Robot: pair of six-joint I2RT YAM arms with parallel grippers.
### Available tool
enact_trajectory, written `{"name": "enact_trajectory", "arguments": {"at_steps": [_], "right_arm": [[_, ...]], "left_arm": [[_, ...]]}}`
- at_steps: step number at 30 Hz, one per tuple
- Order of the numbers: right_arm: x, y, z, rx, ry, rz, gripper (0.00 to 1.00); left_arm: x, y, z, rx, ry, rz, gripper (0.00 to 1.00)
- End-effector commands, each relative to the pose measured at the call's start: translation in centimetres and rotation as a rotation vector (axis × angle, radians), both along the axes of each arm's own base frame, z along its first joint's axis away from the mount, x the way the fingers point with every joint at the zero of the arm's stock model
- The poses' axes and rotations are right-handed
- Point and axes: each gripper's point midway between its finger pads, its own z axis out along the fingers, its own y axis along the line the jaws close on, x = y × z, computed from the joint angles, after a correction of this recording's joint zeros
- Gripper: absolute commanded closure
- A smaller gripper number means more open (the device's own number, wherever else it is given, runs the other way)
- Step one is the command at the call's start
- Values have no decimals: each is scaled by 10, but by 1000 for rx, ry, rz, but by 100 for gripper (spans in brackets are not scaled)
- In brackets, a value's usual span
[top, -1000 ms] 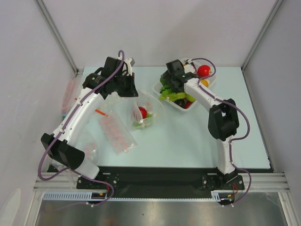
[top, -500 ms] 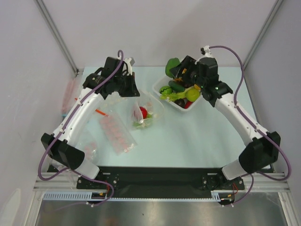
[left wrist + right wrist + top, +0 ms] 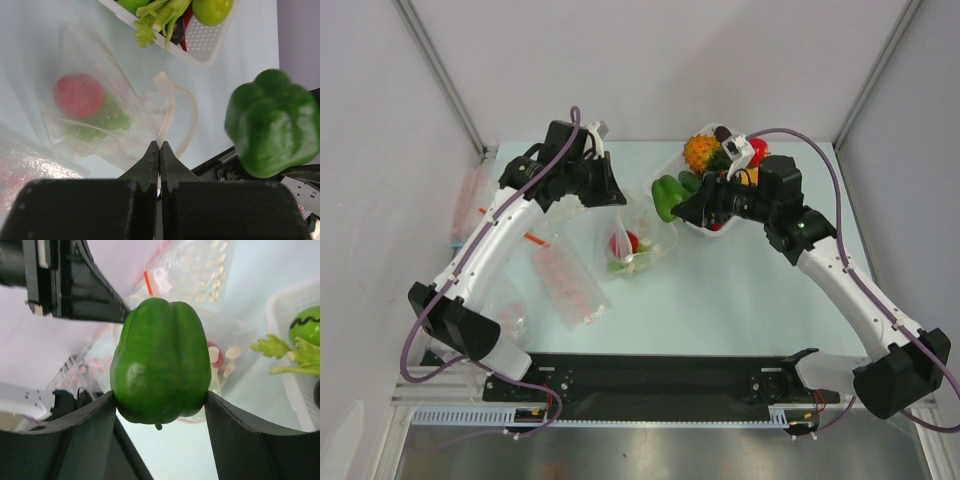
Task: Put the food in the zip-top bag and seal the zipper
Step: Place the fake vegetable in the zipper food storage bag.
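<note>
Left tool (image 3: 159, 147) – closed. Its two fingers meet on a fold of the top edge of the clear bag (image 3: 115, 100) and hold that edge up off the counter (image 3: 720, 290). The rest of the bag hangs and lies below the tool, with its mouth standing open in a loop to the right of the pinch point.

Contents of the bag: one red piece (image 3: 78, 95) and one light green piece (image 3: 107, 117), lying together at the bottom.

Right tool (image 3: 160, 401) – gripping the green pepper (image 3: 160, 360). One finger presses on each side of the pepper, stem end pointing back toward the wrist. The pepper is clear of the counter, between the white tray (image 3: 207, 45) and the bag, just beside the bag's open mouth and not yet inside it.

The tray sits at the far side of the counter, to the right of the bag. It holds celery (image 3: 157, 17) and more fruit pieces
</note>
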Motion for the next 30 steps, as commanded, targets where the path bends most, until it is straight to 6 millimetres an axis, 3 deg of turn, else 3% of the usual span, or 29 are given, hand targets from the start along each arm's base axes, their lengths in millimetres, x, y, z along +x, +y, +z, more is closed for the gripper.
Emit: {"name": "enact_trajectory", "arguments": {"at_steps": [1,7,18,22,23,25,26,27,30], "right_arm": [[-26,2,1,-21,-59,124,67],[-34,6,-22,-36,-8,163,67],[-28,12,-69,-128,65,155,62],[-19,7,-84,-170,125,90,53],[-16,5,-88,-182,137,67,41],[-16,2,-88,-197,142,57,30],[-17,1,-83,-195,127,50,19],[-17,-1,-80,-191,121,39,13],[-17,-6,-70,-185,94,4,8]], "left_arm": [[-2,-23,38,-109,-58,-15,100],[-4,-46,48,-142,-52,-44,100],[-16,-72,53,-187,-29,-119,100],[-22,-80,56,-209,-20,-149,100],[-23,-81,57,-212,-19,-154,100],[-26,-80,59,-217,-20,-152,100],[-25,-79,57,-212,-19,-149,100],[-25,-77,57,-205,-25,-140,100],[-25,-68,52,-170,-29,-104,100]]}}
